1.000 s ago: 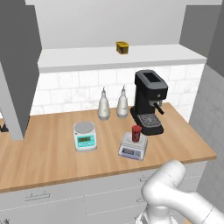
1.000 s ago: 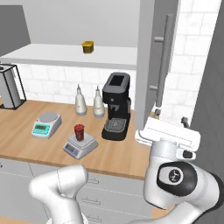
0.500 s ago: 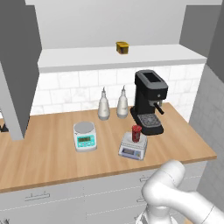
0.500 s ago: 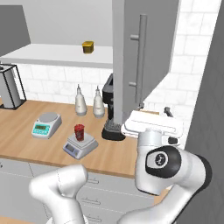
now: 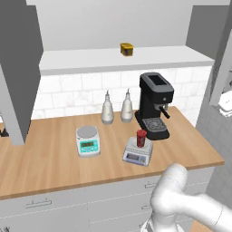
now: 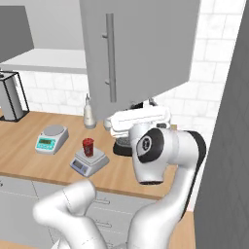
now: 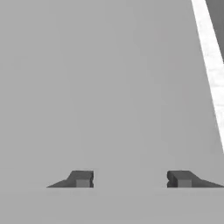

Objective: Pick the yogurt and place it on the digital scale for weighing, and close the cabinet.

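The red yogurt stands upright on the square platter of the digital scale, mid-counter. The cabinet's right door, with its long silver handle, hangs partly swung in over the counter's right end. Its edge appears at the right of the left base view. My white hand sits just under and behind the door's lower edge. In the hand view my gripper faces a flat grey surface up close, fingertips apart with nothing between them. The left door stands open.
A round-platter scale with a teal panel sits left of the yogurt. A black coffee machine and two bottles stand at the back wall. A yellow container rests on the cabinet shelf. Drawers run below the counter.
The right cabinet door has swung leftward across the right base view, now hiding the coffee machine there. My arm and hand have moved left with it. Yogurt and scales are unmoved.
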